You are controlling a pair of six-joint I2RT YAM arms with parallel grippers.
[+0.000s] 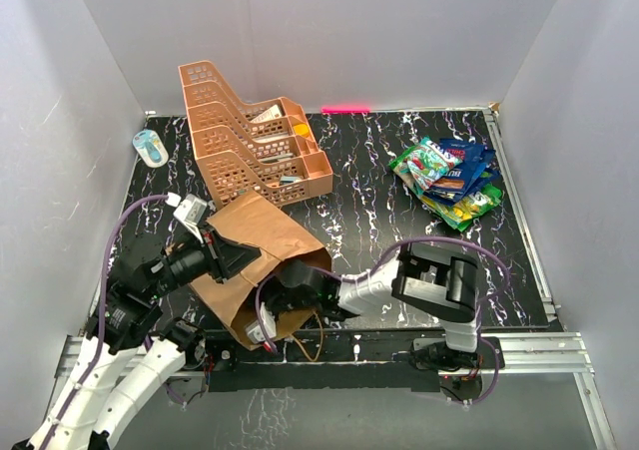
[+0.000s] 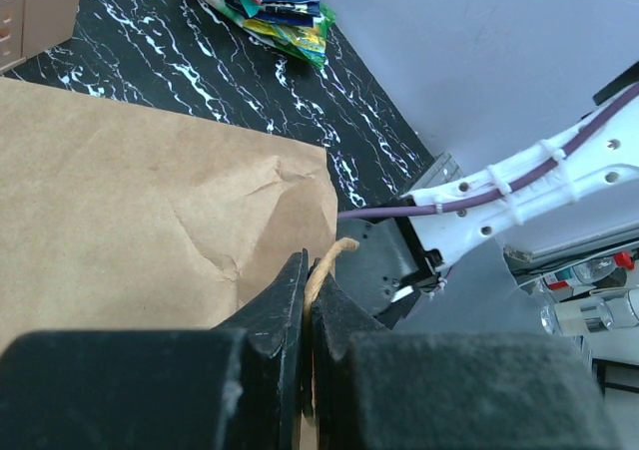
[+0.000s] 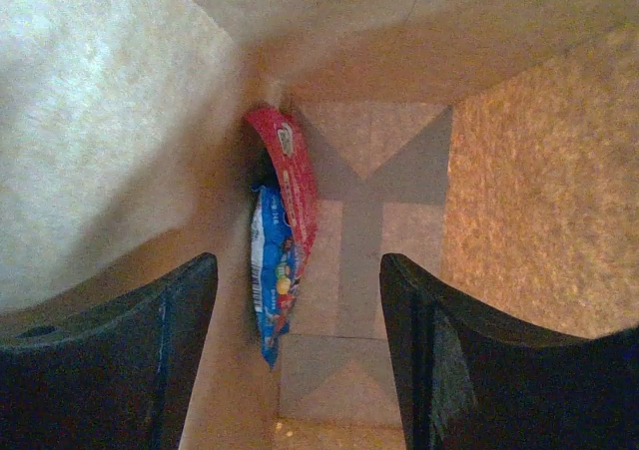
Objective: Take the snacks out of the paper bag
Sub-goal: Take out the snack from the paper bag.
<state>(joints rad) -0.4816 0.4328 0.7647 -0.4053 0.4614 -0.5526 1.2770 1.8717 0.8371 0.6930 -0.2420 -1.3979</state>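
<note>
Sitting between grey walls (image 1: 349, 31), the black white-veined bench (image 1: 369, 186) is carrying the paper bag (image 1: 265, 232); left fingers (image 2: 280, 310) are pinching its twine (image 2: 324, 260), right fingers (image 3: 130, 350) gaping inside before snacks (image 3: 285, 221), labels unreadable.

You have bright, even overhead light in the top view, sharp with soft shadows. Your left gripper (image 2: 308, 270) looks blurred up close; inside the paper bag (image 3: 100, 121) it's dim, warm-tinted.

Top: high, looking down. Right wrist: inside paper bag (image 1: 262, 235). Left wrist: outside.
</note>
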